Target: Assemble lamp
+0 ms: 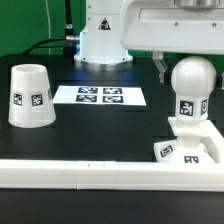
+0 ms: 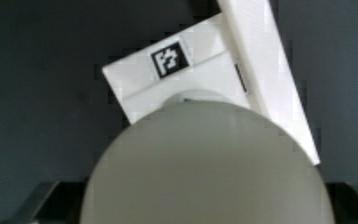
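Round-headed white plastic bulb on a stem (image 1: 190,85) stands upright on the flat square white tagged base (image 1: 190,150), stem down into the base's middle and long axis vertical. Base sits at the exterior view's right, touching the long white rail (image 1: 90,172) that runs along the front. Two-finger gripper (image 1: 186,68) comes straight down over the bulb head. One dark finger (image 1: 160,66) shows just beside the head on the exterior view's left; the other shows just beside it on the right. In the wrist view the head (image 2: 202,160) fills the space between the fingers, with the base (image 2: 172,75) directly below, so the bulb lies dead ahead on the gripper's axis. Clamped, not just straddling. Likely step: seating or twisting the bulb into the base. Tapered cup-shaped white shade (image 1: 30,95) stands well apart at the exterior view's left, beside the marker board (image 1: 100,96), untouched.
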`<state>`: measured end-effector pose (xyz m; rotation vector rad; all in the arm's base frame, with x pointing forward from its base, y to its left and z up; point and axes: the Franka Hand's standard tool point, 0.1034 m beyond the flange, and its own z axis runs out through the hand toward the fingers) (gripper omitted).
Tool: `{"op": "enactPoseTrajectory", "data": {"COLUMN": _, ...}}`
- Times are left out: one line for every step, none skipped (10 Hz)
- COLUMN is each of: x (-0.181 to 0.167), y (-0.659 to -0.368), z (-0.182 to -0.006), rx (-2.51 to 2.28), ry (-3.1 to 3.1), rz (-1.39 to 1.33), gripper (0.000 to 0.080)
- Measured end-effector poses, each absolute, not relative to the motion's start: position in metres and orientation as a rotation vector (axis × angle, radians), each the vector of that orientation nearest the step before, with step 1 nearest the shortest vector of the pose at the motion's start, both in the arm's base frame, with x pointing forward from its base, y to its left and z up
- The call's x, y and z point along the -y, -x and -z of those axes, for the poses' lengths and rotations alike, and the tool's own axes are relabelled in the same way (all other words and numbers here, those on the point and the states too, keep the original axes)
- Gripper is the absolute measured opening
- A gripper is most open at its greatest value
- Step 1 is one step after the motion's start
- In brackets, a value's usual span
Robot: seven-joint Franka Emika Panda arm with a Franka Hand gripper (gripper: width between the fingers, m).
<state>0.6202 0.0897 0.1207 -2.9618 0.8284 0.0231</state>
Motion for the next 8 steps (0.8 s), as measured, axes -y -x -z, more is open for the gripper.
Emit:
{"op": "enactPoseTrajectory", "data": {"x": -0.0934, "y": -0.6195, "z": -0.1203, "rx": -1.002, "ry": 2.9, "rz": -0.037, "gripper": 0.0579}}
{"op": "enactPoseTrajectory", "data": {"x": -0.0951, "y": -0.6193, "z": -0.1202, "rx": -1.151, "ry": 2.835, "rz": -0.05, "gripper": 0.0579}}
{"op": "enactPoseTrajectory", "data": {"x": -0.0974, "y": -0.6194, "z": -0.1205, "rx": -1.319, "ry": 2.744, "rz": -0.067, "gripper": 0.0579}}
{"op": "enactPoseTrajectory", "data": {"x": -0.0991, "y": -0.6193, "z": -0.1205, "rx": -1.415, "ry": 2.681, "rz": -0.082, "gripper": 0.0579}}
{"op": "enactPoseTrajectory", "data": {"x": -0.1002, "y": -0.6193, "z": -0.1207, "rx": -1.484, "ry": 2.63, "rz": -0.098, "gripper": 0.0579}}
{"op": "enactPoseTrajectory", "data": {"x": -0.1015, "y": -0.6193, "z": -0.1206, "rx": -1.561, "ry": 2.57, "rz": -0.117, "gripper": 0.0579}}
{"op": "enactPoseTrajectory", "data": {"x": -0.1019, "y": -0.6192, "z": -0.1206, "rx": -1.594, "ry": 2.544, "rz": -0.125, "gripper": 0.0579}}
{"op": "enactPoseTrajectory", "data": {"x": -0.1026, "y": -0.6192, "z": -0.1206, "rx": -1.616, "ry": 2.53, "rz": -0.129, "gripper": 0.0579}}
